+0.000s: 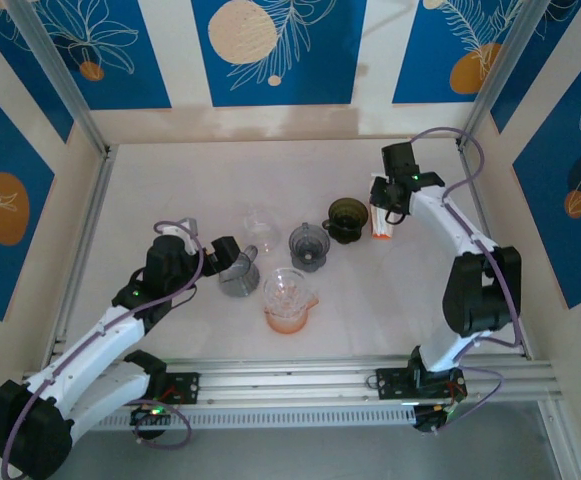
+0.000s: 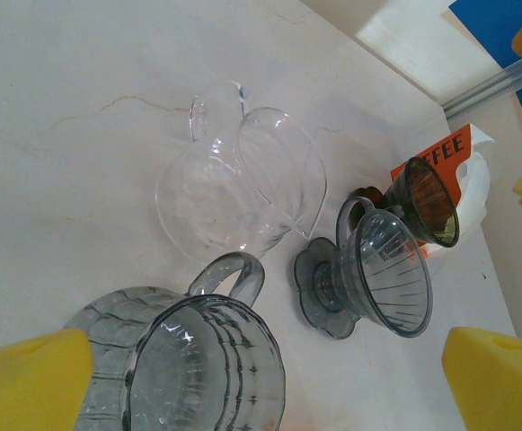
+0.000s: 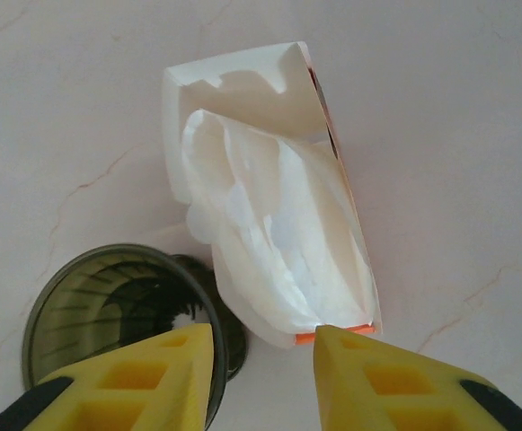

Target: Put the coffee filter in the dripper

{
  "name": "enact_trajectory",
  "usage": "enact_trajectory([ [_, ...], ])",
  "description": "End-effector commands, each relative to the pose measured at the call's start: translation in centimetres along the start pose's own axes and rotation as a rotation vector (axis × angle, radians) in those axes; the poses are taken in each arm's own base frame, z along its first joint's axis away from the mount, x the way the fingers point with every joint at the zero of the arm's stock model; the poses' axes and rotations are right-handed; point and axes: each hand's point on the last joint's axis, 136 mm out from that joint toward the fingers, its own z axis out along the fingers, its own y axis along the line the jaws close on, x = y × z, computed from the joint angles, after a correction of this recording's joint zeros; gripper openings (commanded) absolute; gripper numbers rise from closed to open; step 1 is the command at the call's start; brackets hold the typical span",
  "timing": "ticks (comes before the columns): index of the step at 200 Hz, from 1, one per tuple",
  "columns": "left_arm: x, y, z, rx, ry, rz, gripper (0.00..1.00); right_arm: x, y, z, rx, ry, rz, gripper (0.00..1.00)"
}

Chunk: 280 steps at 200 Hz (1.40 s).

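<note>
1. Claw on the right arm point(image 3: 262, 334): released. Its yellow fingers point(image 3: 144, 373) are spread and hang over the lower end of the filter pack point(image 3: 269, 224). Nothing is held.
2. The filters are in their torn-open carton, which rests on the table point(image 1: 170, 180) just beside the dark dripper point(image 3: 108, 305). None has been seated in a dripper yet.
3. Risks, as judged:
   - The thin sheets lie nested, so a pinch may lift several at once or crumple the top one.
   - A closing finger could catch the carton wall and drag the whole pack.
   - The dark dripper stands close enough that a sideways move may knock it.
   - Two drippers are present, and the task does not say which one is meant.
4. Materials:
   - The filters are soft, white, creased paper.
   - The carton is light card with an orange edge.
   - The dark dripper is a smoky, ribbed, glossy cone.
5. Further out:
   - A grey dripper point(image 2: 382, 274) is a ribbed cone on a scalloped foot.
   - A clear jug point(image 2: 234, 189) sits beside it.
   - An orange-tinted jug point(image 1: 288, 300) stands nearer the arms.
   - A faceted grey jug point(image 2: 189, 368) sits at the left claw point(image 1: 222, 252), which is also released with nothing between its fingers.
</note>
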Motion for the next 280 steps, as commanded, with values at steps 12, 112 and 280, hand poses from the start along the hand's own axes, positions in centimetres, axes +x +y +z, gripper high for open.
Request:
enact_trajectory([
  [12, -1.0, -0.3, -0.3, -0.007, -0.029, -0.004, 1.0, 0.0, -0.9, 0.6, 0.088, 0.04, 0.06, 0.33],
  [112, -1.2, -0.3, -0.2, -0.01, -0.033, 0.003, 1.0, -0.7, -0.4, 2.7, 0.085, 0.051, 0.053, 0.32],
  [280, -1.0, -0.2, 0.2, -0.011, -0.022, -0.005, 1.0, -0.9, -0.9, 4.0, 0.132, 0.05, -0.008, 0.27],
])
